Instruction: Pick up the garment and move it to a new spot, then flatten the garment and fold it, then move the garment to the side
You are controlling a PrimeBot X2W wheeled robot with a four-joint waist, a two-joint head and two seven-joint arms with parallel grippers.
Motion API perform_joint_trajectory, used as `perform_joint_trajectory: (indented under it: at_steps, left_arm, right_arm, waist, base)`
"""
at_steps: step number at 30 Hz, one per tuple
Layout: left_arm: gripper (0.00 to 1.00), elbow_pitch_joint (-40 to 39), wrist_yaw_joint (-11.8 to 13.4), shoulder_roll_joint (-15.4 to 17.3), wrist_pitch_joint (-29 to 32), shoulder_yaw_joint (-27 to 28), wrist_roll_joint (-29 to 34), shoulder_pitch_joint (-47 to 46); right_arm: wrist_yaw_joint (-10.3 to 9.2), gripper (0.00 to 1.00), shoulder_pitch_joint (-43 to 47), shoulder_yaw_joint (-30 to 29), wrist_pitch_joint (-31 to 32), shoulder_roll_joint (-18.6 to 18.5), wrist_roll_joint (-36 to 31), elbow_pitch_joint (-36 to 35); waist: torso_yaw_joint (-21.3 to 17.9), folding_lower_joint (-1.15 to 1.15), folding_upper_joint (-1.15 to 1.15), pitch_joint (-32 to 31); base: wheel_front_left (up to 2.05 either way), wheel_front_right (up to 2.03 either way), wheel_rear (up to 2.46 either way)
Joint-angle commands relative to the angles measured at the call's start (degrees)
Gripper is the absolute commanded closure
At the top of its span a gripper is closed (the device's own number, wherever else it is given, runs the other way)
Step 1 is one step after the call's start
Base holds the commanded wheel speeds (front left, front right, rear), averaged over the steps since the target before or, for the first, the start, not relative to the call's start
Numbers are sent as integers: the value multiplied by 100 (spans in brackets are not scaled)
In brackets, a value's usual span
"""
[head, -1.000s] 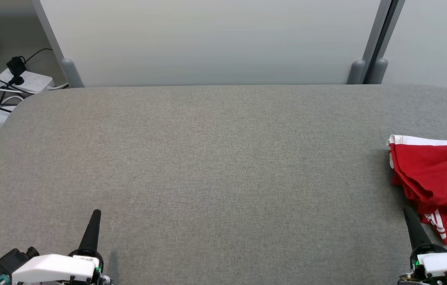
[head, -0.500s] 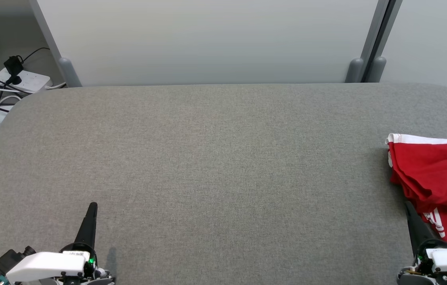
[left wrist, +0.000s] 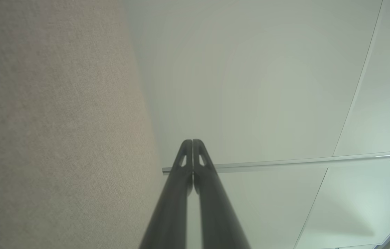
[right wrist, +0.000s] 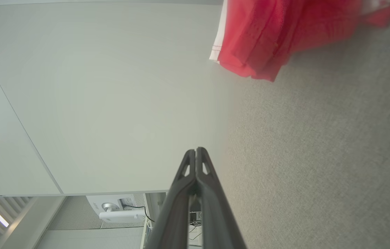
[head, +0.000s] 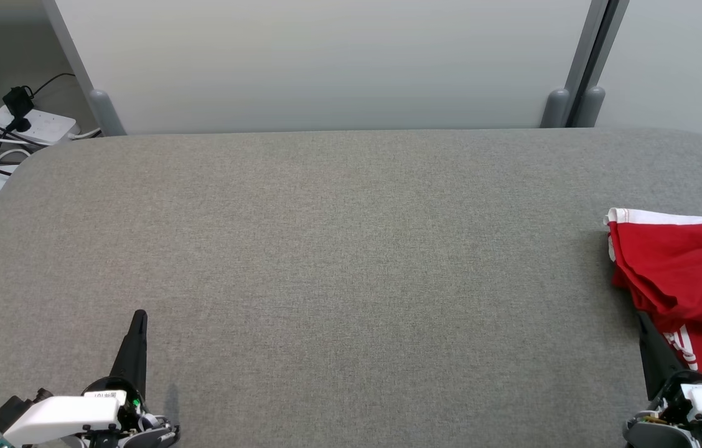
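Observation:
The garment (head: 684, 277) is red with white trim and white stripes. It lies loosely folded at the right edge of the grey table (head: 338, 249). My right gripper (head: 641, 318) is shut and empty at the lower right, its tip right beside the garment's near-left edge; whether it touches the cloth I cannot tell. The right wrist view has the garment (right wrist: 267, 38) ahead of the shut right gripper (right wrist: 195, 150). My left gripper (head: 139, 315) is shut and empty at the lower left, far from the garment. Its closed left gripper tips (left wrist: 192, 141) point along the table toward the wall.
A pale partition wall (head: 326, 62) with grey posts (head: 555, 109) stands behind the table. On the floor at the far left lie power strips and tangled cables (head: 2, 134). The table's rounded edges run close to the garment on the right.
The head camera has shifted a little, moving the whole picture. Both grippers have turned a little, with their tips reaching a bit farther up. The garment lies as before.

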Motion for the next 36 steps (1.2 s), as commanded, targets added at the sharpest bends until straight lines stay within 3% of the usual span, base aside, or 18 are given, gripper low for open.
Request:
perform_joint_trajectory:
  at_steps: [1, 36]
  left_arm:
    - [100, -127, -48, 51, 26, 202, -37, -326]
    - [100, -128, -48, 38, 40, 219, -22, -328]
  right_arm:
    - [9, 100, -284, 81, 46, -88, 68, -151]
    - [9, 100, -284, 82, 45, -88, 69, -151]
  waist:
    - [0, 0, 0, 0]
    - [0, 0, 0, 0]
  base:
    - [0, 0, 0]
    - [0, 0, 0]
